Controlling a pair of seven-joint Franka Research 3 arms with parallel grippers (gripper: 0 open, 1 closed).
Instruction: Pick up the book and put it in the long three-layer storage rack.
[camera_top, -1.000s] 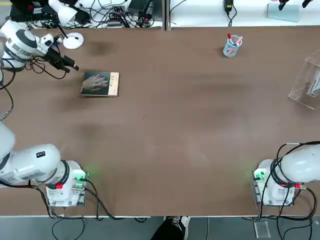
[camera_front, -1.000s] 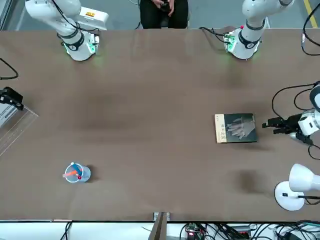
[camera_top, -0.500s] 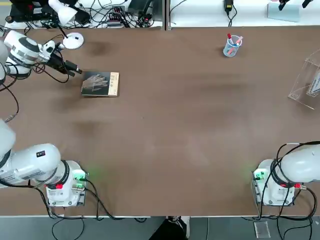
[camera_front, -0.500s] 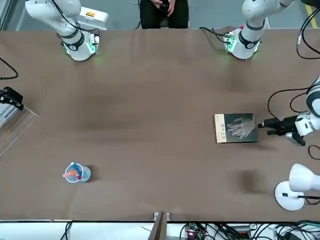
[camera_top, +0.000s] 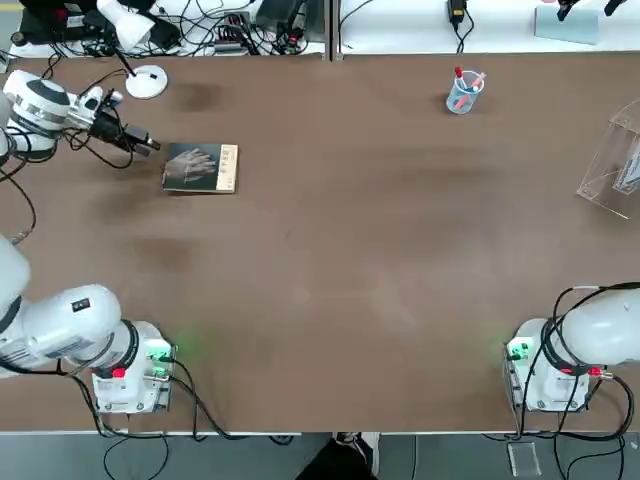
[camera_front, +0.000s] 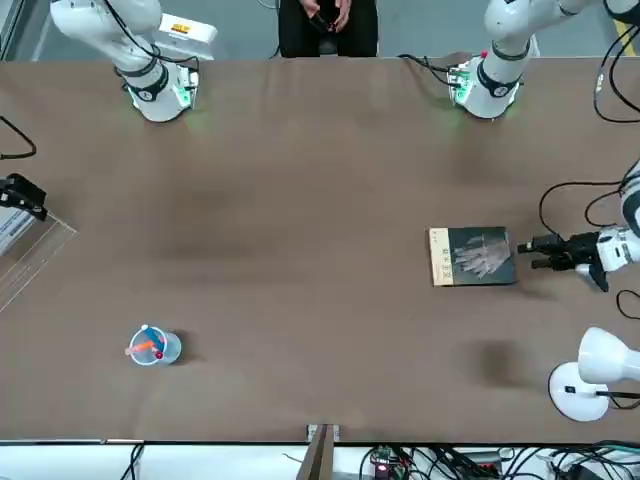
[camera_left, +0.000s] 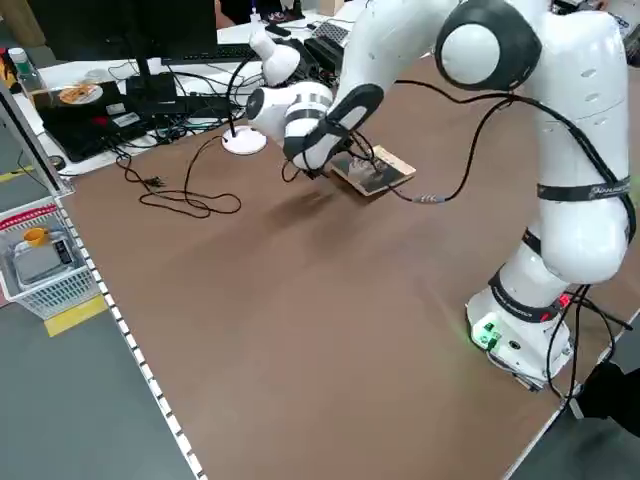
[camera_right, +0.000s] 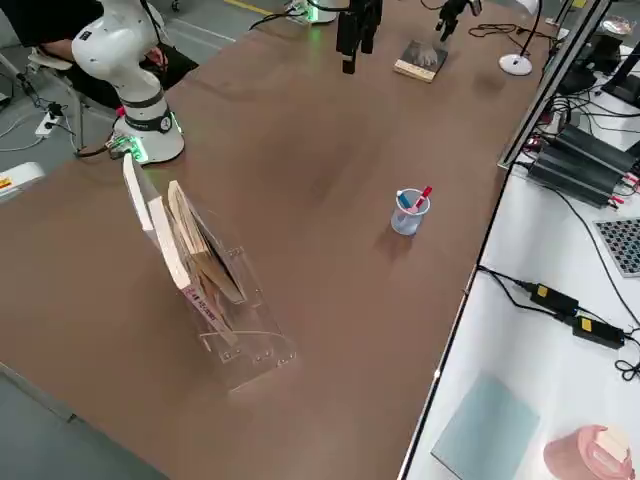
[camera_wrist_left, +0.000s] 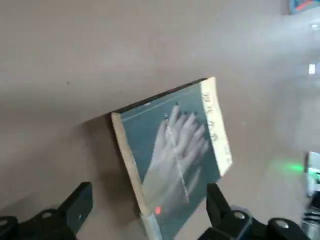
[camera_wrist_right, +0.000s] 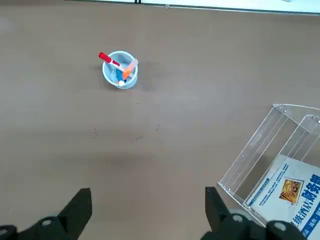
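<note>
Clear acrylic rack (camera_top: 608, 190) is over on the right, with the right gripper (camera_wrist_right: 149, 200) parked nearby, spread wide, nothing in it. Book (camera_top: 200, 168) lies flat, left side. Slightly farther, the left gripper (camera_wrist_left: 150, 197) just edged closer, wide and empty, so lining up probably comes next.

1 dark-covered book (camera_top: 200, 168) lies flat, left of 1 clear acrylic rack (camera_top: 618, 165) holding books.
</note>
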